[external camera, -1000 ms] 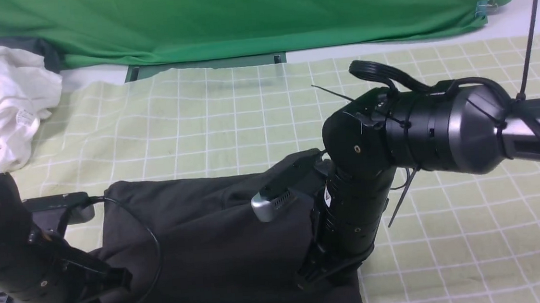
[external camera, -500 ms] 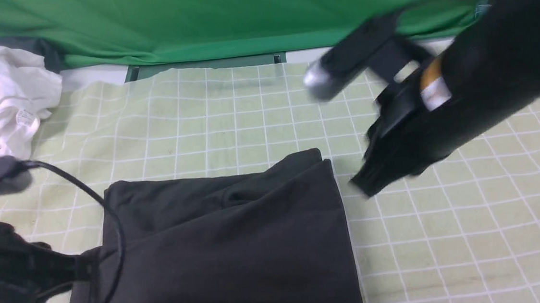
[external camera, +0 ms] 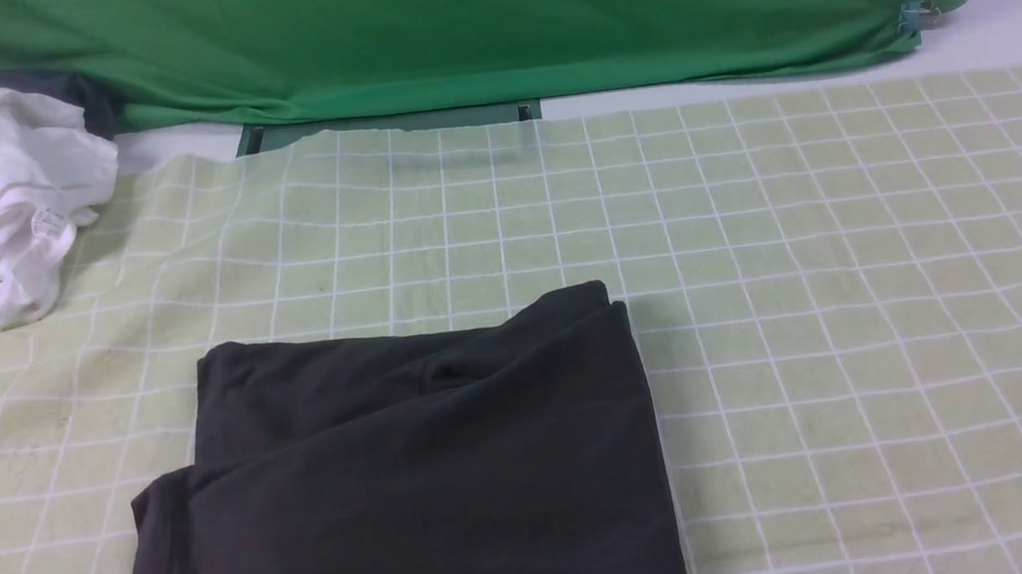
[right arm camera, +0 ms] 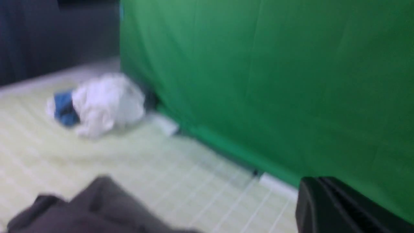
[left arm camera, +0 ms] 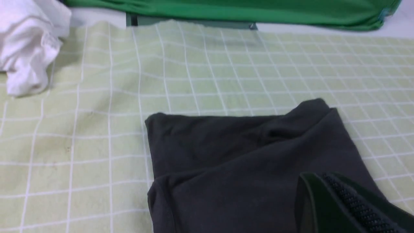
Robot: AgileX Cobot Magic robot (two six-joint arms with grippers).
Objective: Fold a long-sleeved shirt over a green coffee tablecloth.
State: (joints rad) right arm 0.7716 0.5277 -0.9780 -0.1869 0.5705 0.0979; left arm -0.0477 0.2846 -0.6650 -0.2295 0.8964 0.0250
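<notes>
— What is lying under you right now?

— The green coffee tablecloth (external camera: 840, 297) is spreading across nearly everything I am looking at, pale yellow-green with thin white lines crossing in squares. Behind its far edge a plain deep-green fabric (external camera: 472, 25) is hanging as a backdrop.

— And the shirt?

— The long-sleeved shirt (external camera: 415, 459) is lying folded on the tablecloth, near me and a little to my left of centre. It is sitting as a compact black block, with a narrower layer showing at its far edge and a wider layer on top toward me. A small hump is poking up at its far right corner. No print or label is showing; only plain black cloth is facing up. My left wrist view is showing the same block from close by (left arm camera: 252, 155).

— Anything else on the cloth?

— A crumpled white garment (external camera: 2, 195) is sitting at the far left, well apart from the shirt. In my right wrist view, which is blurring badly, something blue (right arm camera: 64, 108) is peeking out just beside that white heap.

— Where are your arms?

— Neither is reaching over the shirt in the front view; only a dark sliver is showing at the left edge. My left pincer (left arm camera: 343, 207) is showing as dark fingers with a ribbed pad at the corner of its own view, hovering over the shirt's near part; they are together. My right pincer (right arm camera: 339, 207) is only a dark blurred shape against the backdrop, and it is shut too.
</notes>
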